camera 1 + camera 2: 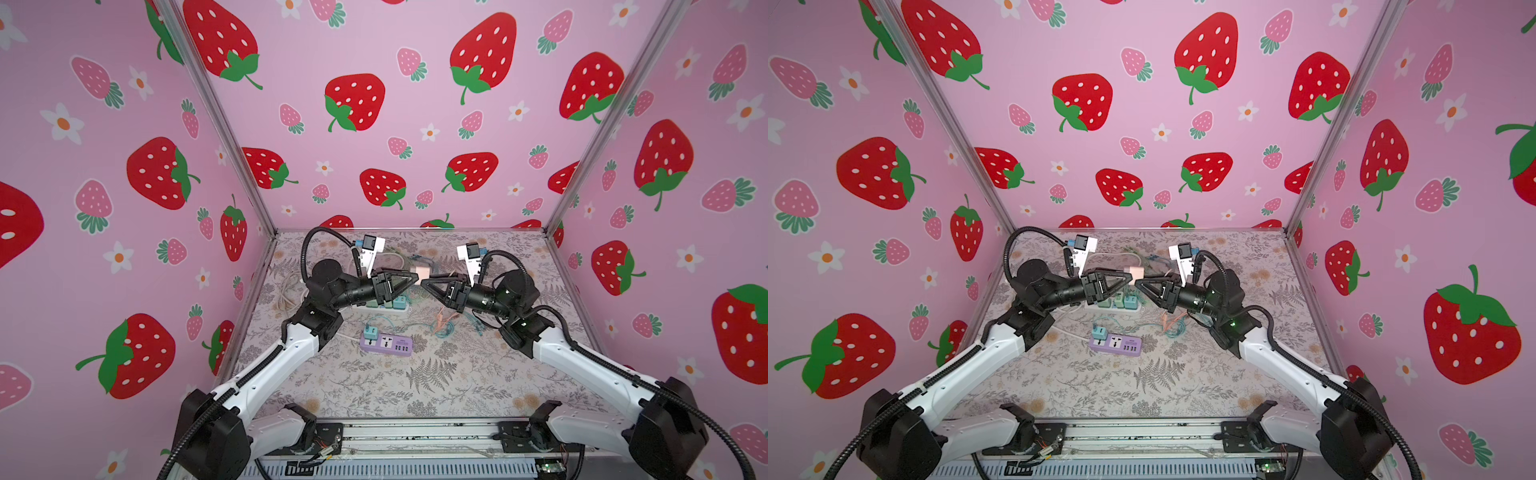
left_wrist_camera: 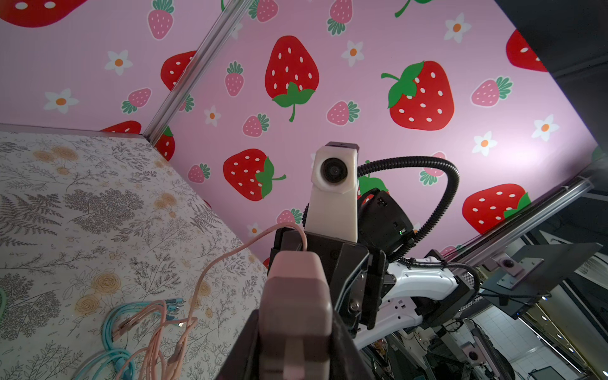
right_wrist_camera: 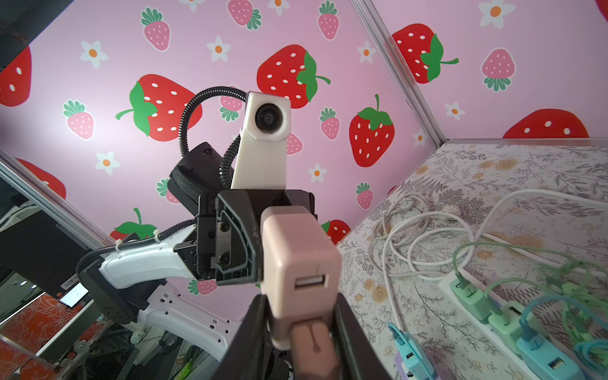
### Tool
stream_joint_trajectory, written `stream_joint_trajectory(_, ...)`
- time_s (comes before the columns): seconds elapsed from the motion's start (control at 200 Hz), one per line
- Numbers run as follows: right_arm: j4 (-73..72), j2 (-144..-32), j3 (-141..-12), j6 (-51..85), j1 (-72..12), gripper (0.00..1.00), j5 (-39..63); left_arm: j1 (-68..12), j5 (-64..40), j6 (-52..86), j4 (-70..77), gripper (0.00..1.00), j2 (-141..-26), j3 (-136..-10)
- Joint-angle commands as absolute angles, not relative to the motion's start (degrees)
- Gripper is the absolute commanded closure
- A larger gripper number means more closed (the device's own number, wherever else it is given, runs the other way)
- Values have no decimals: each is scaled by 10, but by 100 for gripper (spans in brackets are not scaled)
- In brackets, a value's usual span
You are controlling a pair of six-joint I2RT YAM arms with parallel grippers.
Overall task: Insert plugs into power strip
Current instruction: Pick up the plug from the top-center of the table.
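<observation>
Right, my left gripper (image 1: 412, 277) is clamping the peach-pink plug (image 1: 419, 272) in mid-air, dead centre of the frame in both top views. The left wrist view is showing the cube sitting between my jaws. My right gripper (image 1: 424, 284) is meeting it tip to tip from the opposite side, with its jaws closed down on the same plug at the cable end. I can't tell whether they're biting the cube body or the connector of the pink cable (image 2: 227, 260) plugged into it. One USB port is facing the right wrist camera and showing empty. I'm not seeing the prongs in any view.

Going outward, just below my left gripper in the frame, the white power strip (image 1: 1094, 304) is carrying three mint and teal plugs (image 3: 506, 316), all looking seated. Lower centre, the purple power strip (image 1: 392, 347) is holding one teal plug (image 1: 369, 333) at its left end, with the socket beside it looking free. Loose cable ends (image 1: 442, 326) are lying on the cloth to the right of that strip.

Step, I'm judging: an in-air handover or regrasp of the last plug. Next move is calling for one gripper to let go while the other keeps the cube square. Then I'm turning the prongs down, carrying to the purple strip's free socket and pressing straight in, keeping the trailing pink cable from snagging.
</observation>
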State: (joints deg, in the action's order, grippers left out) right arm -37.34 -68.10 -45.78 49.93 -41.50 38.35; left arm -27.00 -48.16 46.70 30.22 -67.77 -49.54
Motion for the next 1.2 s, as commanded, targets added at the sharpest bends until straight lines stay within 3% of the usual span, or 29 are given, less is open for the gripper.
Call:
stream_joint_trajectory(0.0, -465, -681, -466, 514, -422, 73, 396, -278, -503, 470, 291, 100, -683, -476)
stream_joint_trajectory(0.295, -491, -687, -469, 530, -422, 65, 401, -279, -509, 473, 301, 100, -680, -473)
stream_joint_trajectory(0.52, -504, -697, -475, 541, -422, 65, 404, -279, -508, 472, 300, 100, -678, -469)
stream_joint_trajectory(0.92, -558, -698, -465, 563, -422, 78, 413, -279, -505, 469, 286, 100, -675, -466)
stream_joint_trajectory(0.99, -559, -697, -463, 563, -422, 82, 413, -279, -504, 469, 284, 95, -674, -466)
stream_joint_trajectory(1.02, -559, -697, -463, 563, -421, 83, 412, -278, -503, 469, 283, 87, -673, -466)
stream_joint_trajectory(1.196, -547, -691, -454, 557, -420, 89, 410, -278, -490, 462, 267, 66, -660, -466)
